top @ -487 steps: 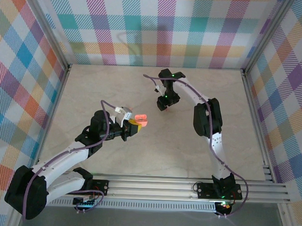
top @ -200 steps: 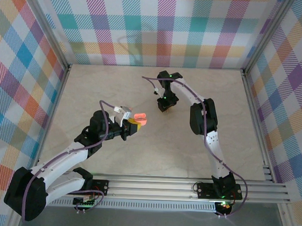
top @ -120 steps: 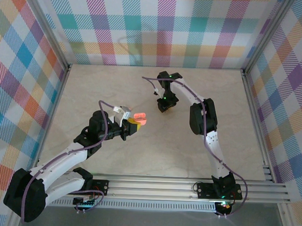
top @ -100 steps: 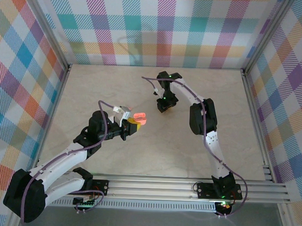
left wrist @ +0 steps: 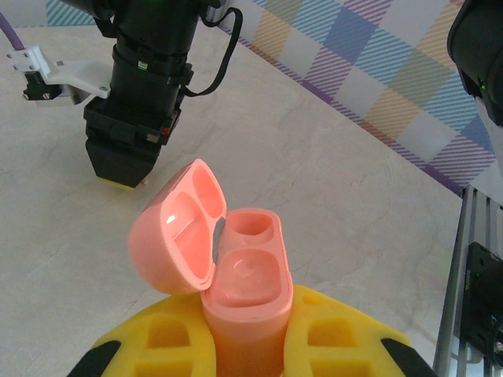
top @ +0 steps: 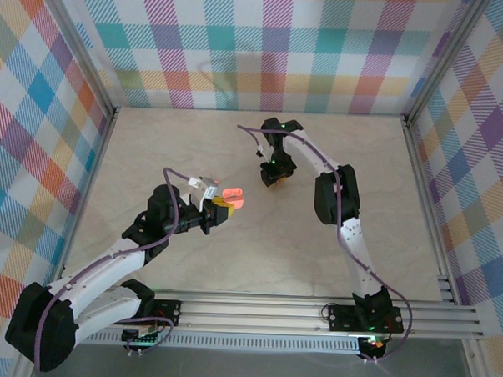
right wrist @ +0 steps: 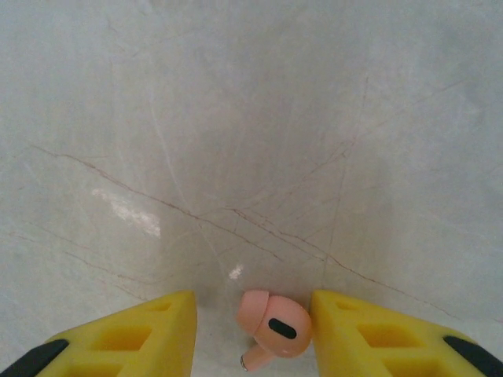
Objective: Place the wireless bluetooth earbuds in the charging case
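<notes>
Right wrist view: pinkish-orange earbud lies on the table at 6 o'clock, between the spread jaws of the right gripper, nearer the 3 o'clock finger. Risk: closing off-centre could roll or flick it away. Left gripper pinches the open charging case, wells empty.

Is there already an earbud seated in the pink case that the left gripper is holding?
No, in the left wrist view the open charging case shows both of its wells empty.
</notes>
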{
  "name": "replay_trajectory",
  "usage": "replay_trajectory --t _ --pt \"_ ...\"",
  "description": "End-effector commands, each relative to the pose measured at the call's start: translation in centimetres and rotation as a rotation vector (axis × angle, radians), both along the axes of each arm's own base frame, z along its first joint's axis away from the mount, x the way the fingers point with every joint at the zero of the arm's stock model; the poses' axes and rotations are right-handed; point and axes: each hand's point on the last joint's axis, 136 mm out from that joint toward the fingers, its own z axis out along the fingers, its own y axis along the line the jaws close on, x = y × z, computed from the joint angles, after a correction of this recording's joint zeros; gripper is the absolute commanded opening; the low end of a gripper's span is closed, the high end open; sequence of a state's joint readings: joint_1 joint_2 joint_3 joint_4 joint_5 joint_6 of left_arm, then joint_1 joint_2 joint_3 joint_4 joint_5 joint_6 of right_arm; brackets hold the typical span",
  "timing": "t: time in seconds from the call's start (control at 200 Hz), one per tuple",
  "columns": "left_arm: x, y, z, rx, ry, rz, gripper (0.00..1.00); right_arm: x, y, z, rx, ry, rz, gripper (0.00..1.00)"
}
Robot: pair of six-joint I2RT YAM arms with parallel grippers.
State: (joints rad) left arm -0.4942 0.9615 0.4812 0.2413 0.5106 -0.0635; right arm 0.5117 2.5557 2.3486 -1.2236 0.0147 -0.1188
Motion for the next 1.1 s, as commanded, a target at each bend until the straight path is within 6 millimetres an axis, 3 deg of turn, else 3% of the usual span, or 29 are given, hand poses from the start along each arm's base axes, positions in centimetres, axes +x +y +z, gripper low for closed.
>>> replay_trajectory --t 0.0,0.435,0.88,1.095 --pt "0.1 0.2 0.6 -0.013 -0.024 0.006 0.00 -0.3 0.6 -1.3 0.003 0.034 -0.039 0.42" --pt "0.1 0.0 0.5 -0.012 -0.021 -0.002 0.00 -0.3 0.7 -0.6 0.016 0.026 -0.025 0.30" --pt "-0.8 -0.2 1.3 -0.045 -0.036 -0.040 0.00 -0.5 1.5 3.7 0.103 -0.074 -0.027 0.22" --pt "-1.2 0.0 1.8 -0.065 -0.043 -0.037 0.00 -1.3 1.6 6.7 0.137 -0.138 -0.022 0.21"
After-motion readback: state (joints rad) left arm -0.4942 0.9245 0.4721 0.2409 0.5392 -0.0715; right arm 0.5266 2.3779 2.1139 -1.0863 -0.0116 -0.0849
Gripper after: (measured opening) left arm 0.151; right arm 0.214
